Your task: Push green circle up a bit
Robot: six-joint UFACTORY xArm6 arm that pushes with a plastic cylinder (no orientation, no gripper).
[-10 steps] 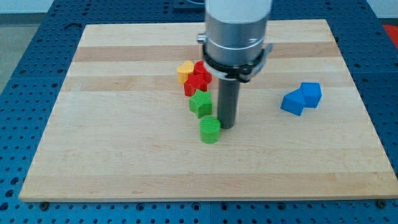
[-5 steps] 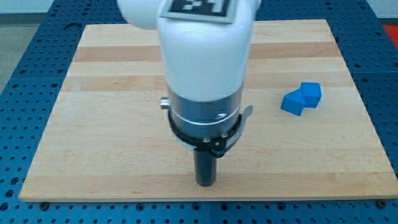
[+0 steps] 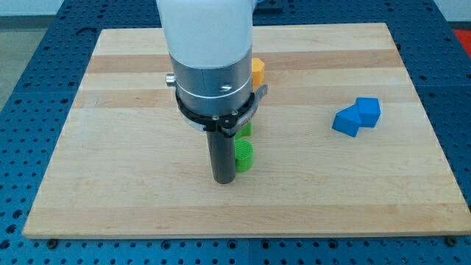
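One camera only, so no second view shares the scene. It looks down at a slant from beyond the bench's [image 3: 110, 191] near edge, facing across it toward the far edge. It stands far enough back that all four bench edges show, with blue pegboard [image 3: 29, 88] around them. The arm's body [image 3: 210, 66] looms large, close to the lens.
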